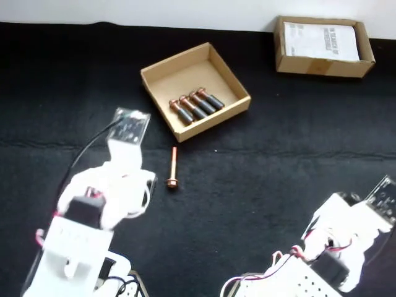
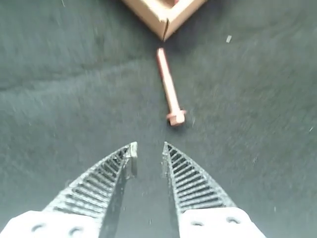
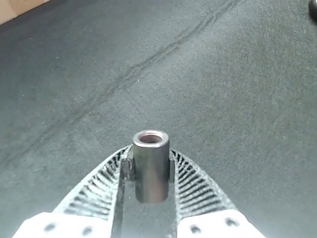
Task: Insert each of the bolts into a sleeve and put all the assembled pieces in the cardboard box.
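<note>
Copper bolt (image 2: 170, 87) just ahead of left gripper (image 2: 149, 148), slightly parted, empty; right gripper (image 3: 150, 153) clamps sleeve (image 3: 150, 171).

White arms (image 1: 117, 179) carry black ribbed fingers (image 2: 99, 188) and red wires (image 1: 297, 250).

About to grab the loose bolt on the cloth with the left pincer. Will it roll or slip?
The bolt looks like rigid metal, so it shouldn't bend. Its round, smooth shank may roll or slip when pinched; the wider head and fuzzy cloth probably curb rolling.
</note>
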`<state>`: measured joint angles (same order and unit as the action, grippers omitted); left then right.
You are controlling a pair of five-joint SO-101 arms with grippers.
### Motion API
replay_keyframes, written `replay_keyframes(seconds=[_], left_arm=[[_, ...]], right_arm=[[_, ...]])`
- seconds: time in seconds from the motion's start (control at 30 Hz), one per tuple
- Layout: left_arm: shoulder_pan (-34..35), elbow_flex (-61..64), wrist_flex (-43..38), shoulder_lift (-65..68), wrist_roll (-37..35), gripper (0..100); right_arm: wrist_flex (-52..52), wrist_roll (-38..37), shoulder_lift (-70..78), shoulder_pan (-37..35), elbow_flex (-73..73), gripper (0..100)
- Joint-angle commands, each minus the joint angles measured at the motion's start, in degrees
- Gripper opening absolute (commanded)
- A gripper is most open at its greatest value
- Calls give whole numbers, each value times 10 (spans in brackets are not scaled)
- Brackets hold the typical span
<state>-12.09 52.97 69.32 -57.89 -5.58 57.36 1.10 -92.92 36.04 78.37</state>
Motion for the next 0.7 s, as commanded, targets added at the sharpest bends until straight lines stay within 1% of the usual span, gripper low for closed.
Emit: replay_keyframes(seconds=[0.0,0.07,0.3,0.37,0.5,0.67], left_arm=[[-6,-56,1,119,2,99],[-6,-68,1,173,2,98],[-4,-87,-1,304,4,98],[-4,-86,-24,330,5,98],[-3,-86,-86,380,47,98],[7,-88,-180,427,52,98]], right_arm=[[-16,2,-92,16,56,8],[-15,1,-129,31,78,8],[-16,0,-120,106,93,8],[-16,0,-120,121,93,8],[-16,0,-121,139,93,8],[-15,0,-121,160,102,8]])
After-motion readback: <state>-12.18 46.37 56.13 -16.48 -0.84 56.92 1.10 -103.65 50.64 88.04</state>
